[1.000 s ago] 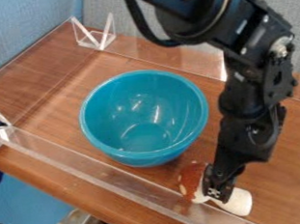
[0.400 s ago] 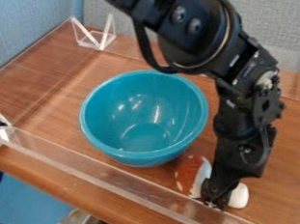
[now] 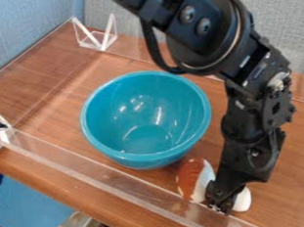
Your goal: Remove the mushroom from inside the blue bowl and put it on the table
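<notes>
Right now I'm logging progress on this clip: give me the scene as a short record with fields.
bowl: blue bowl, upright on the table, nothing visible inside
mushroom: mushroom out of the bowl, on the table right of it, by the front clear wall
hand: hand open, pointing down at the mushroom
grasp: none evident
task state: mushroom not yet placed

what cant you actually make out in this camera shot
- Small toy mushroom with orange-brown cap and cream stem: only part shows on the reddish-brown wood-grain table beside the deep glossy teal-blue plastic bowl; the black arm covers the rest.
- Black gripper: its fingertips blur against the clear acrylic front wall, so contact with the mushroom cannot be told.
- The arm's base: cut off by the top edge.
</notes>
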Robot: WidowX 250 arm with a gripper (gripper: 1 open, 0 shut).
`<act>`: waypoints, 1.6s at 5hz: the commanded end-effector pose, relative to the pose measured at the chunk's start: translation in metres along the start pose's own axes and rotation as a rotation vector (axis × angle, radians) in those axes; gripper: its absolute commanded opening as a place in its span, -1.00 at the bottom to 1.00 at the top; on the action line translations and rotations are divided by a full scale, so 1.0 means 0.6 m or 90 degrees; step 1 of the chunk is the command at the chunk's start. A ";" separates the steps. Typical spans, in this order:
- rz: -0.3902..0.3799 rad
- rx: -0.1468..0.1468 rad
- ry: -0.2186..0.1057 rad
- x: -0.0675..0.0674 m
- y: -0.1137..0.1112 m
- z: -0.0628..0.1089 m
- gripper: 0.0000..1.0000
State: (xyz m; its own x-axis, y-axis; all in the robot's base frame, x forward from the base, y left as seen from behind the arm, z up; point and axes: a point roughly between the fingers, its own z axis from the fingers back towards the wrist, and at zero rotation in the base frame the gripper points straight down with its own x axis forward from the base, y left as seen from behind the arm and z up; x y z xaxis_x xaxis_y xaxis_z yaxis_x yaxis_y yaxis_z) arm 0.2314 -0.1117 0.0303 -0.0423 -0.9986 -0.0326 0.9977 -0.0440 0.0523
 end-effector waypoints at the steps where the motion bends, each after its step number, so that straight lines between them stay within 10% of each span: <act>1: -0.010 0.028 -0.006 0.009 0.007 0.025 1.00; 5: 0.050 0.072 0.038 0.027 0.020 0.088 1.00; 8: 0.010 0.102 0.027 0.012 -0.003 0.086 1.00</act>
State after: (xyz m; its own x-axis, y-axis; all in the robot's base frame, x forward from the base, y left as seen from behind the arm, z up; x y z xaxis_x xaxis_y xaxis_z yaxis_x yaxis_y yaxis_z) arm 0.2224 -0.1206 0.0710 -0.0301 -0.9950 -0.0951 0.9838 -0.0463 0.1732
